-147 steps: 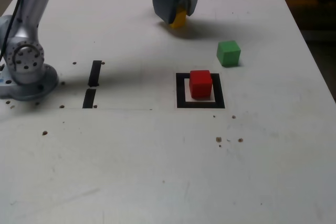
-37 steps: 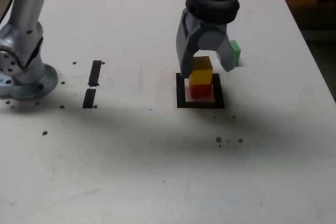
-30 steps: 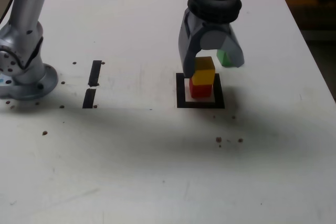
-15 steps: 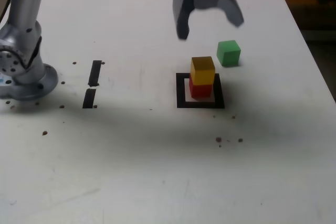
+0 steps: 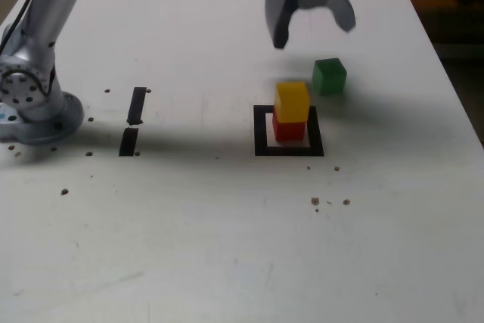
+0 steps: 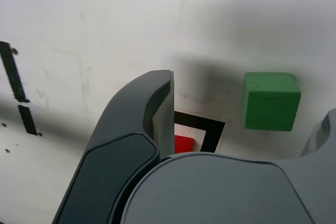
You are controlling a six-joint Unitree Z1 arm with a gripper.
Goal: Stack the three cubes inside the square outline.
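Spread, empty gripper (image 5: 314, 26) at top centre; tape strips (image 5: 133, 120) left; wrist view hides yellow cube (image 5: 291, 100).

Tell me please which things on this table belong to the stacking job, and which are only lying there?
Belong to the job:
- small red cube, inside the outline
- small yellow cube, on top of the red one
- small green cube, alone on the table
- black tape square outline
- grey end effector, open and empty

Only lying about:
- two short black tape strips
- small dark specks
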